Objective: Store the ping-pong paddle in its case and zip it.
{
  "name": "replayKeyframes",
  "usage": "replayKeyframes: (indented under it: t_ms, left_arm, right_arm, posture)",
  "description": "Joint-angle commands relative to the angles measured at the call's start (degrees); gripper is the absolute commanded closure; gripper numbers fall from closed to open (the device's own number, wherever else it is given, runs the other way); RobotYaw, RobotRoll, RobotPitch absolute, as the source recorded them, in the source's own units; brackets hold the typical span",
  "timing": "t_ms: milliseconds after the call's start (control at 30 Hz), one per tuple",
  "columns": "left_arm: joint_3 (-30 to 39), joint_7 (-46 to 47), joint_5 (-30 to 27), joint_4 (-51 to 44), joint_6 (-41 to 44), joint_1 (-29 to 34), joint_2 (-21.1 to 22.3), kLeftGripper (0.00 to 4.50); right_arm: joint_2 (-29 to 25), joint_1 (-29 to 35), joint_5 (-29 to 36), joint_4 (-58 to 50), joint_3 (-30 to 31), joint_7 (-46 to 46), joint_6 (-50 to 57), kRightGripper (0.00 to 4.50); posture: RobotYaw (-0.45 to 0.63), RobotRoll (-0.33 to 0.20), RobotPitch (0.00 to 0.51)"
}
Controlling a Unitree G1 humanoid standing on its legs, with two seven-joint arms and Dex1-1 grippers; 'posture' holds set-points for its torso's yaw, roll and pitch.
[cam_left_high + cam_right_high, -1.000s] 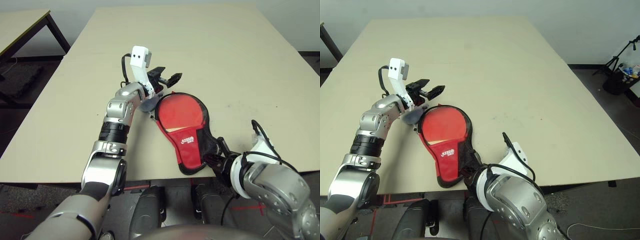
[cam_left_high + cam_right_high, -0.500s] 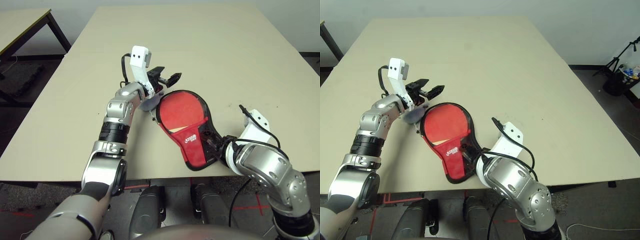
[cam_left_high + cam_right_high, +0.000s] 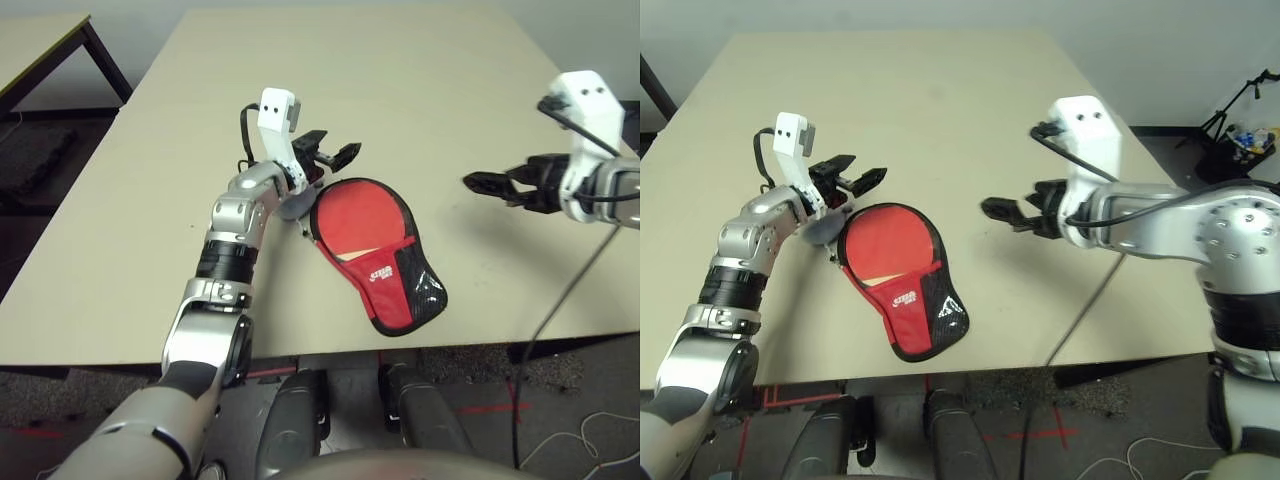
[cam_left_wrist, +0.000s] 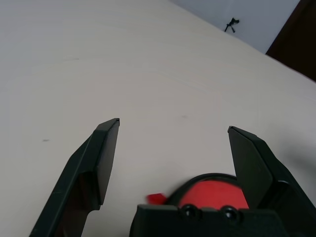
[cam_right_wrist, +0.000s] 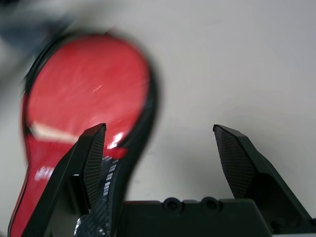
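The red case (image 3: 388,283) lies near the table's front edge, its black narrow end (image 3: 428,291) toward me. Inside it, the ping-pong paddle (image 3: 355,214) shows its round red face and a strip of pale wood; its handle is hidden under the case's logo flap. My left gripper (image 3: 335,156) hovers open just beyond the case's round rim, above a pale fluffy pom-pom (image 3: 291,206). Off to the right of the case, my right gripper (image 3: 486,184) is raised and open, holding nothing. From the right wrist, the paddle (image 5: 89,84) lies to the left, partly behind the left finger.
A black cable (image 3: 568,292) hangs from my right arm past the table's front edge (image 3: 300,350). A second table (image 3: 40,40) stands at the far left. Gear sits on the floor at the right (image 3: 1240,135). Bare tabletop stretches beyond both grippers.
My right gripper let go of the case's narrow end, opened, and swung up and away to the right. The case shifted slightly. The left arm stayed put.
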Motion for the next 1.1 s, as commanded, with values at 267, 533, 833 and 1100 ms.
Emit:
replayKeyframes:
  t_ms: [267, 533, 833, 1100]
  left_arm:
    - [-3.01, -11.76, 3.21, 2.49, -0.53, -2.92, 11.3, 0.0]
    - [-7.05, -25.01, 3.08, -2.99, 5.78, -0.91, 22.0, 0.0]
    - [-13.2, -30.83, 5.8, -10.32, 7.57, 6.5, 26.7, 0.0]
    - [-15.69, -26.99, 11.39, -4.73, 0.15, 7.74, 23.43, 0.0]
  right_arm:
    - [4.21, -2.69, -31.16, -0.24, 12.55, 29.74, -5.95, 0.03]
    - [6.88, -3.48, -43.06, -1.5, 18.59, 41.56, -6.18, 0.03]
    - [10.69, -4.35, -51.99, -0.05, 20.01, 48.06, -8.42, 0.03]
    - [16.98, -6.03, -56.36, 1.93, 19.14, 50.71, -10.56, 0.03]
  posture:
    - [-0.02, 0.0, 0.135]
    - [0.01, 0.0, 0.13]
    - [0.03, 0.0, 0.12]
    - [0.03, 0.0, 0.114]
